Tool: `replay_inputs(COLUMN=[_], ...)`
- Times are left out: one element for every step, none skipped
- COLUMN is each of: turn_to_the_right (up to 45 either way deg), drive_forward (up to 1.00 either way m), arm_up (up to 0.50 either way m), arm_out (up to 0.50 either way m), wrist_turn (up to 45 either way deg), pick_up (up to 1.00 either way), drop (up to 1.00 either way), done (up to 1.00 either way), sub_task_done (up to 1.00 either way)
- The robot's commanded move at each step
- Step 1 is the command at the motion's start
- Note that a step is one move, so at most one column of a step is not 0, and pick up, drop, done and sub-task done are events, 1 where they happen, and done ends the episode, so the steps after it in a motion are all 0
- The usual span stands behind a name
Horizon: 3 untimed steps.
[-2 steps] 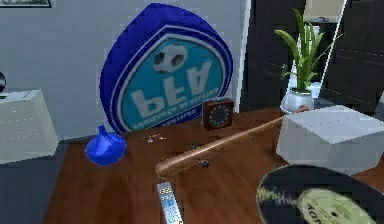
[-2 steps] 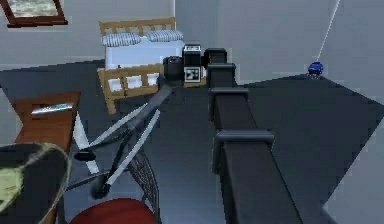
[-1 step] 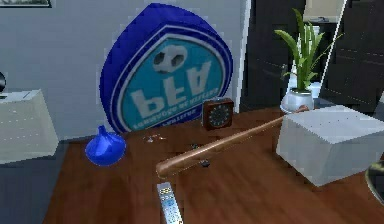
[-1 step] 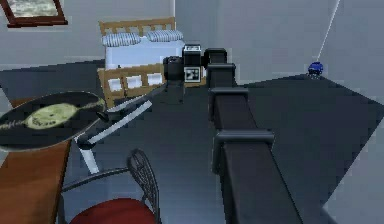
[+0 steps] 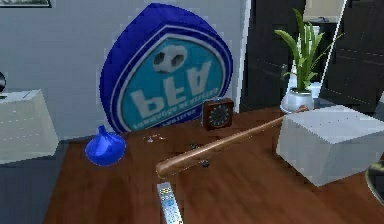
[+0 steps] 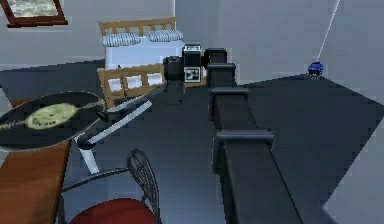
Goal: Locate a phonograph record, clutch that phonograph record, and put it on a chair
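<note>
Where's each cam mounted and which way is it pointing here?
Forward view: on the robot, facing ahead and somewhat down at a brown wooden tabletop with a big blue round football emblem and wooden baseball bat; own body: none.
Arm side view: fixed on the body, facing out the arm's side toward a wooden-framed bed; dark square arm bar with jaws at its end, black phonograph record and red-seated chair to its left.
Shared: probably the brown wooden tabletop.

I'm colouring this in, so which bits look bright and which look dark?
Forward view: the white box is brightest, the door behind the plant darkest. Arm side view: the pale covers on the bed stand out against the dark grey floor; the record and the arm are near black.
</note>
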Motion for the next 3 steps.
replay_inputs(turn_to_the_right=[0.0, 0.0, 0.0], drive_forward=[0.00, 0.00, 0.00], arm_up=[-0.50, 0.00, 0.00], arm_out=[0.00, 0.00, -0.10], wrist_turn=[0.0, 0.0, 0.0], pick_up=[0.00, 0.00, 0.00], drop=[0.00, 1.00, 0.00], done=[0.00, 0.00, 0.00], sub_task_done=[0.00, 0.00, 0.00])
